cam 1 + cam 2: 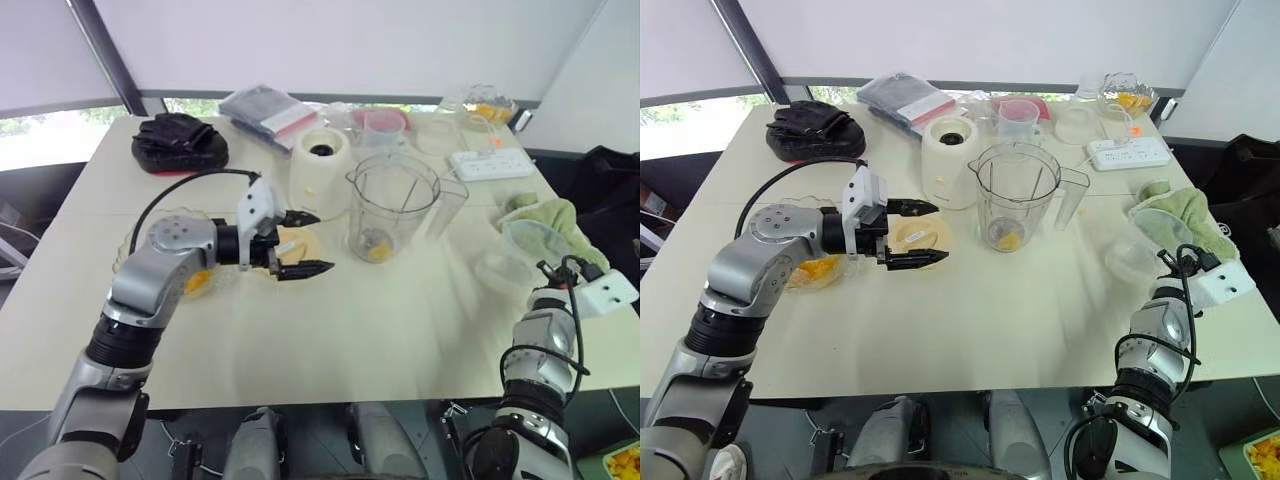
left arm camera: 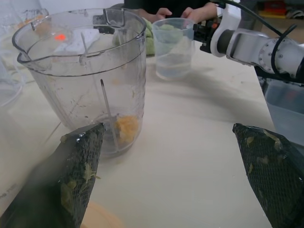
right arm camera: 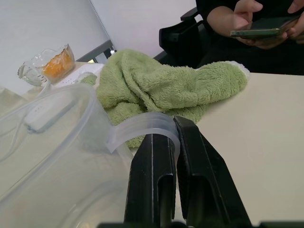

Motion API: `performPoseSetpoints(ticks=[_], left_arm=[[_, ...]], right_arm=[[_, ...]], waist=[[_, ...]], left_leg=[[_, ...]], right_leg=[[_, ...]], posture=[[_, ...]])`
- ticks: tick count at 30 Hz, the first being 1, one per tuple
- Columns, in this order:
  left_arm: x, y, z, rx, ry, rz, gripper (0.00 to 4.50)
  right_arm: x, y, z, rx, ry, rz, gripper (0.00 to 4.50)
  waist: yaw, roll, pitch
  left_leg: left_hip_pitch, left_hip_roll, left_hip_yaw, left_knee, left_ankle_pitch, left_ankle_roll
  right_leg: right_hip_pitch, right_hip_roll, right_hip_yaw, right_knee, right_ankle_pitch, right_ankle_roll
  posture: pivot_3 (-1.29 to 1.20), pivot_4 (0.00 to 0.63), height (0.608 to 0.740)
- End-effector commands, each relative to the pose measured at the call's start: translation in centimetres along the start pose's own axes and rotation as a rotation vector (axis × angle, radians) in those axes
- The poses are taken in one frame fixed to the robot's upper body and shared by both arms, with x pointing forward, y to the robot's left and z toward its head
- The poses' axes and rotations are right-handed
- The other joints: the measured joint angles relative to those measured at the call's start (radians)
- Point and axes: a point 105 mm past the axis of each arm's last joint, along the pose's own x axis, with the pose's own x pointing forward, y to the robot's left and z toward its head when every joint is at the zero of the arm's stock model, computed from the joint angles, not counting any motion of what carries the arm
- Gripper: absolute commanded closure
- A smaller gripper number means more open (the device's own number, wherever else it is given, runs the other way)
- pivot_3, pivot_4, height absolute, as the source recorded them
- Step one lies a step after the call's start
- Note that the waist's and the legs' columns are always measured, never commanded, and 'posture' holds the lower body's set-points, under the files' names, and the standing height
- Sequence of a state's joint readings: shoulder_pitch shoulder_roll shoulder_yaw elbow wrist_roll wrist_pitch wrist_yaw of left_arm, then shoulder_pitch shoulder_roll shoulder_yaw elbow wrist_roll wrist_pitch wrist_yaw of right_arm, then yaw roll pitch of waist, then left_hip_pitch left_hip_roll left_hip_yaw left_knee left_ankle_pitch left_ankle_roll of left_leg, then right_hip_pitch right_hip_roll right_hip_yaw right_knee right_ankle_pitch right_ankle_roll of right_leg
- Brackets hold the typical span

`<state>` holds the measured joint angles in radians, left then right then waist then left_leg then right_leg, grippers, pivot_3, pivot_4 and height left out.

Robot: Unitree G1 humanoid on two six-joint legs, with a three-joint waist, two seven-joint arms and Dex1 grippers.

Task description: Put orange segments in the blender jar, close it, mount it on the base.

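Left end effector (image 1: 925, 234) spread wide beside the clear blender jar (image 1: 1015, 195).
Its mesh-textured fingers (image 2: 78, 166) point level; right end effector (image 3: 175, 161) pressed together on a translucent cup's handle (image 3: 142, 128).

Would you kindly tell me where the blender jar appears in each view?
Left eye: blender jar right of centre, beside the base.
Right eye: centre, again right of the base.
Left wrist: upper left, beyond the open left hand.
Right wrist: not identifiable.
Shared landmark: the green towel.
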<state>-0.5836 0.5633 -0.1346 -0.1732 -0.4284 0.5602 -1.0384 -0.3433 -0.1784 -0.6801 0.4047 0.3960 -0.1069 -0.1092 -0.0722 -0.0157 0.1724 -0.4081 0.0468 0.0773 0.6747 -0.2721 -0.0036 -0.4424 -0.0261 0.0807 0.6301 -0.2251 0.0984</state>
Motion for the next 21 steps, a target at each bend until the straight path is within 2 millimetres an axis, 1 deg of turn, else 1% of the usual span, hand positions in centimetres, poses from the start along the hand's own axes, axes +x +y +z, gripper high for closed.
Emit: performPoseSetpoints(ticks=[1,2,3,4,5,6,7,16,21], left_arm=[[-0.3,-0.2,1.4,0.041,-0.042,0.002,0.00],[-0.2,-0.2,1.4,0.041,-0.043,0.003,0.00],[-0.2,-0.2,1.5,0.041,-0.046,0.003,0.00],[-0.1,-0.2,1.5,0.041,-0.048,0.002,0.00],[-0.1,-0.2,1.5,0.041,-0.050,0.001,0.00],[0.0,-0.2,1.5,0.041,-0.051,0.001,0.00],[0.0,-0.2,1.5,0.041,-0.052,0.000,0.00],[0.1,-0.3,1.4,0.039,-0.057,-0.003,0.00],[0.1,-0.2,1.3,0.038,-0.055,-0.003,0.00]], right_arm=[[0.1,0.4,0.9,-0.024,-0.042,0.029,3.85],[0.1,0.4,0.9,-0.027,-0.042,0.030,3.50],[0.1,0.4,0.9,-0.030,-0.043,0.029,2.94],[0.0,0.3,0.9,-0.036,-0.043,0.031,2.47],[-0.1,0.4,1.0,-0.047,-0.045,0.036,2.14],[-0.2,0.4,1.0,-0.053,-0.047,0.039,1.55],[-0.3,0.4,1.0,-0.056,-0.045,0.040,1.11],[-1.9,-1.1,0.5,-0.102,-0.017,0.015,1.11],[-2.7,-1.4,0.6,-0.113,-0.009,0.012,1.11]], waist=[[0.000,0.000,0.000],[0.000,0.000,0.000],[0.000,0.000,0.000],[0.000,0.000,0.000],[0.000,0.000,0.000],[0.000,0.000,0.000],[-0.001,0.000,0.000],[0.000,0.000,0.000],[0.001,0.000,0.000]], left_leg=[[0.000,0.000,0.000,0.000,0.000,0.000],[0.000,0.000,0.000,0.000,0.000,0.000],[0.000,0.000,0.000,0.000,0.000,0.000],[0.000,0.000,0.000,0.000,0.000,0.000],[0.000,0.000,0.000,0.000,0.000,0.000],[0.000,0.000,0.000,0.000,0.000,0.000],[0.000,0.000,0.000,0.000,0.000,0.000],[0.000,0.000,0.000,0.000,0.000,0.000],[0.000,0.000,0.000,0.000,0.000,0.000]], right_leg=[[0.000,0.000,0.000,0.000,0.000,0.000],[0.000,0.000,0.000,0.000,0.000,0.000],[0.000,0.000,0.000,0.000,0.000,0.000],[0.000,0.000,0.000,0.000,0.000,0.000],[0.000,0.000,0.000,0.000,0.000,0.000],[0.000,0.000,0.000,0.000,0.000,0.000],[0.000,0.000,0.000,0.000,0.000,0.000],[0.000,0.000,0.000,0.000,0.000,0.000],[0.000,0.000,0.000,0.000,0.000,0.000]], posture=[[0.00,0.150,0.740],[0.00,0.150,0.740],[0.00,0.150,0.740],[0.00,0.150,0.740],[0.00,0.150,0.740],[0.00,0.150,0.740],[0.00,0.150,0.740],[0.00,0.150,0.740],[0.00,0.150,0.740]])
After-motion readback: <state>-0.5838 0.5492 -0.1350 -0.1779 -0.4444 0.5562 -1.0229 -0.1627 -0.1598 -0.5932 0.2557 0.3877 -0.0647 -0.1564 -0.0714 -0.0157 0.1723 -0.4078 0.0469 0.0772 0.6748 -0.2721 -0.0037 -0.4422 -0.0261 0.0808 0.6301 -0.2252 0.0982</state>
